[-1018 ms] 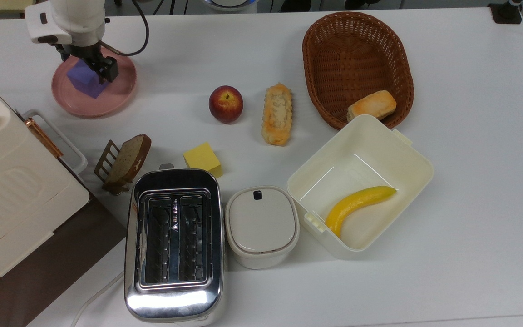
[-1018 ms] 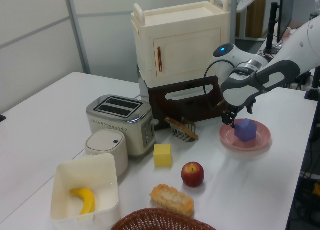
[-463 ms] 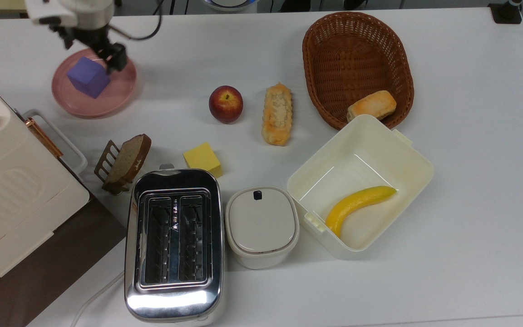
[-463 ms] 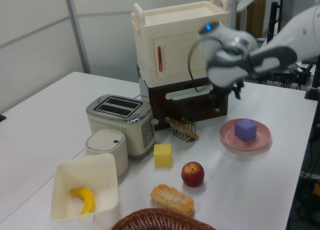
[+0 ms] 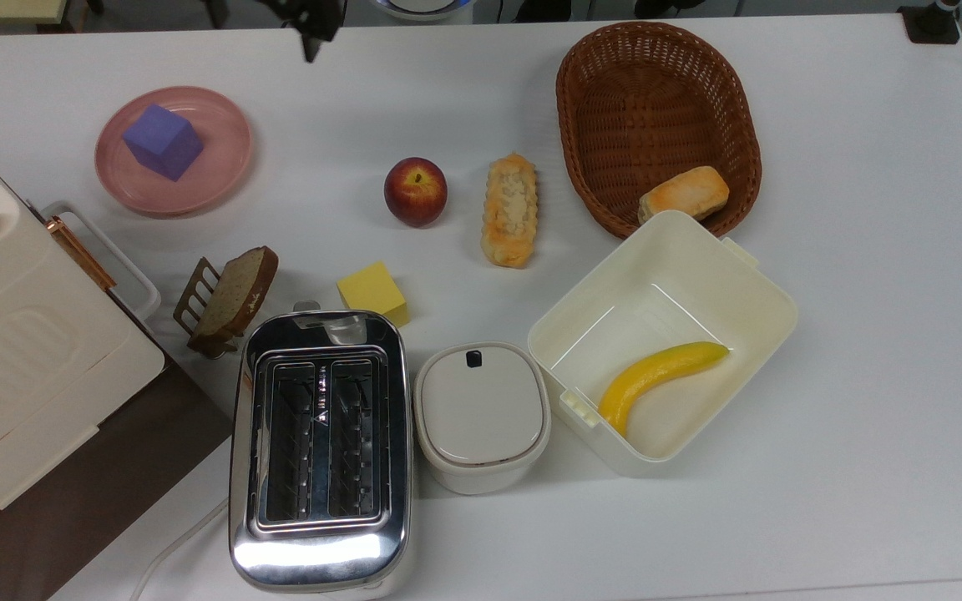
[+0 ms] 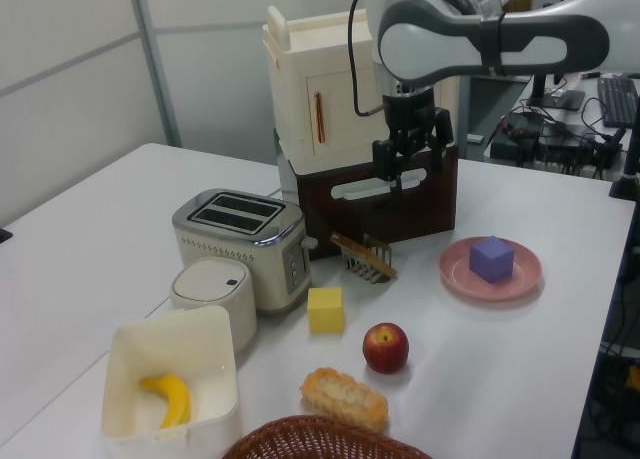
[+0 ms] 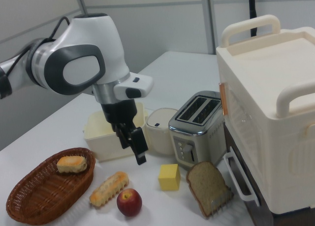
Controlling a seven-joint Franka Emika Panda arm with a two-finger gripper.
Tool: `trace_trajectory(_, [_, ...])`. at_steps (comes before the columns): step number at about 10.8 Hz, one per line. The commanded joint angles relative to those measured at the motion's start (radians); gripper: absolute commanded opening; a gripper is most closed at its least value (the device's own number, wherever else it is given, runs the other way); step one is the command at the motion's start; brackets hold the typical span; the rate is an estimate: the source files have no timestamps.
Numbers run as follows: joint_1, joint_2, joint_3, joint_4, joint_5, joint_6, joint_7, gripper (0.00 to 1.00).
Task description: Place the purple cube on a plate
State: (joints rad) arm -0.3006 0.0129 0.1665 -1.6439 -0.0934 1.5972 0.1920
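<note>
The purple cube (image 5: 162, 140) rests on the pink plate (image 5: 215, 169) at the top view's upper left, with nothing touching it. In the left view the cube (image 6: 491, 258) sits in the middle of the plate (image 6: 520, 280) at the right. My gripper (image 6: 410, 169) hangs open and empty high above the table, well to the left view's left of the plate, in front of the cream cabinet. Its dark fingertips (image 5: 312, 33) show at the top view's upper edge. In the right view the gripper (image 7: 133, 147) hovers in front of the open box.
An apple (image 5: 415, 190), a bread roll (image 5: 509, 209) and a yellow cube (image 5: 373, 291) lie mid-table. A wicker basket (image 5: 656, 100) holds a bun. Nearer are a toaster (image 5: 320, 442), a lidded pot (image 5: 481, 413), an open box (image 5: 761, 292) with a banana, a toast rack (image 5: 226, 296) and a cabinet (image 5: 13, 359).
The gripper let go of the purple cube, which stays on the plate. It rose and swung away from the plate toward the top view's right.
</note>
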Motion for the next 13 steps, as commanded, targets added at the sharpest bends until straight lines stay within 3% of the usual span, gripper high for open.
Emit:
trace_trajectory(1, [0.166, -0.001, -0.097, 0.009, 0.029, -0.052, -0.042, 1.0])
trace_trajectory(3, [0.355, -0.001, -0.299, 0.009, 0.034, -0.045, -0.042, 1.0])
trace_trajectory(4, [0.373, -0.001, -0.327, 0.012, 0.035, -0.04, -0.045, 1.0])
trace_trajectory(8, [0.362, -0.014, -0.334, 0.019, 0.044, -0.043, -0.261, 1.0])
trace_trajectory(13, [0.354, -0.014, -0.335, 0.021, 0.044, -0.04, -0.256, 1.0])
